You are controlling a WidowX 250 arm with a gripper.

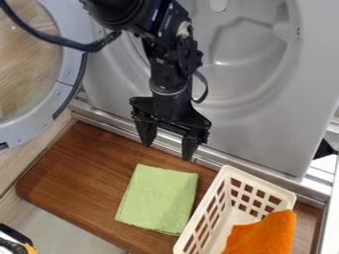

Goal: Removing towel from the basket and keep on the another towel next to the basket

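Note:
My gripper (167, 149) hangs open above the back edge of the wooden board, its two fingers apart with nothing between them. Below it, a folded light green towel (157, 199) lies flat on the board. Just right of the green towel stands a white slotted basket (224, 173). An orange towel (263, 235) rests in the basket's front right part, partly over its right rim. The gripper is behind the green towel and to the back left of the basket.
The brown wooden board (86, 183) carries the towel and basket. Behind it rises a grey machine front (265, 129), with a round door (63, 84) at the left. A black and yellow object (17, 243) sits at the lower left corner.

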